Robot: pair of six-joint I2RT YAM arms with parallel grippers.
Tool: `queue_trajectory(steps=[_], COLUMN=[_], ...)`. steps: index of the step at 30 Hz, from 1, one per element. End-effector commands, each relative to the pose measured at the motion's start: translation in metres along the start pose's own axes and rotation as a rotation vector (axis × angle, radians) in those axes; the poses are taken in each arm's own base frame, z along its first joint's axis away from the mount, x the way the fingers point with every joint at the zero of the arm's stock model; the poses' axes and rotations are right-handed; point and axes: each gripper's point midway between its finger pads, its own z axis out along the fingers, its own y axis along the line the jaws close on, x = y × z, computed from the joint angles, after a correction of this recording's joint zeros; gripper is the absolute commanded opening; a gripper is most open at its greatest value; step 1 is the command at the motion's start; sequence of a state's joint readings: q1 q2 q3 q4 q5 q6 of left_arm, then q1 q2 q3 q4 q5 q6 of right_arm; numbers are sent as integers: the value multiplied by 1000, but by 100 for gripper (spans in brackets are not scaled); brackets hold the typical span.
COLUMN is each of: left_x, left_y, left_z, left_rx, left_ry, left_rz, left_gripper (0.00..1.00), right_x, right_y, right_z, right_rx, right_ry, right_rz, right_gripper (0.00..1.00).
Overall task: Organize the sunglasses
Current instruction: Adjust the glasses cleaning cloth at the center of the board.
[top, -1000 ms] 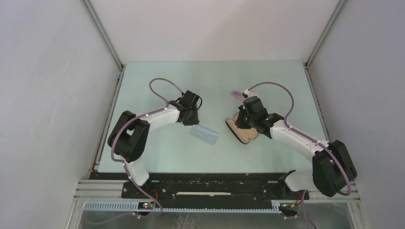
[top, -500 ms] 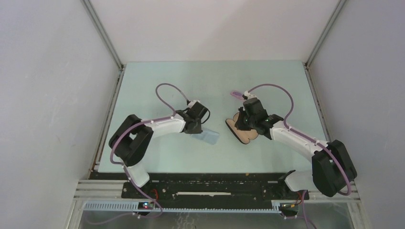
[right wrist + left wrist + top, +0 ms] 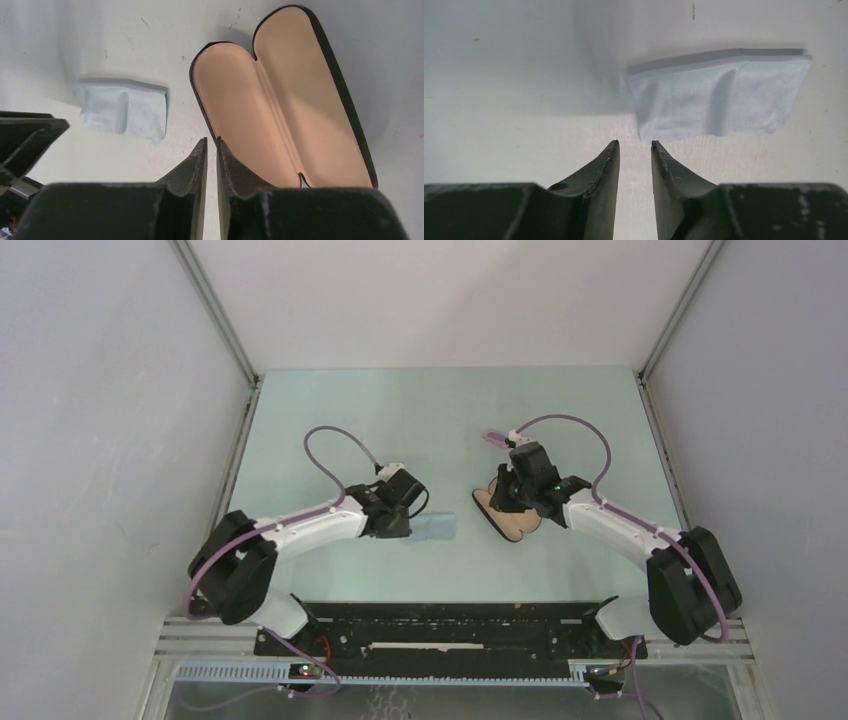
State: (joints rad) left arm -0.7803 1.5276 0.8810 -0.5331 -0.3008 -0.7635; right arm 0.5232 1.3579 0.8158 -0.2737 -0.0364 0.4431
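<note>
A: Your sunglasses (image 3: 492,439) lie on the desk (image 3: 330,410) just above centre in the top view. They are a small pink-purple pair, just beyond the wrist of your right arm (image 3: 610,525).

B: Your right jaws stand barely parted, with a thin slit between them and nothing in it. In the right wrist view their tips sit at the lower left rim of the open black case (image 3: 280,115), whose tan lining faces up.

A: Your left jaws are spread a little wider, and they pinch nothing either. In the left wrist view the folded light blue cloth (image 3: 719,100) lies flat in the upper right. Its lower left corner is just above the right-hand tip, and you can't tell whether the two touch.

B: From above, your left arm (image 3: 310,525) reaches in from the lower left. The cloth lies between its jaws and the case, near the case but apart from it.
</note>
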Motion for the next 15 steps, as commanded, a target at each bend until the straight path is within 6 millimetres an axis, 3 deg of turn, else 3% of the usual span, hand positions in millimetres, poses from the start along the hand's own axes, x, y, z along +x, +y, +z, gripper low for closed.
queue_trajectory(steps=[1, 7, 15], left_x=[-33, -47, -52], left_y=[6, 21, 45], left_z=[-31, -42, -49], left_rx=[-17, 20, 53], left_ry=[-104, -128, -171], left_rz=[-37, -94, -176], left_gripper=[35, 36, 38], right_x=[-13, -21, -28], right_y=[10, 21, 41], right_z=[8, 29, 59], right_rx=[-32, -68, -100], right_ry=[7, 49, 90], right_rz=[-34, -43, -63], right_gripper=[22, 36, 30])
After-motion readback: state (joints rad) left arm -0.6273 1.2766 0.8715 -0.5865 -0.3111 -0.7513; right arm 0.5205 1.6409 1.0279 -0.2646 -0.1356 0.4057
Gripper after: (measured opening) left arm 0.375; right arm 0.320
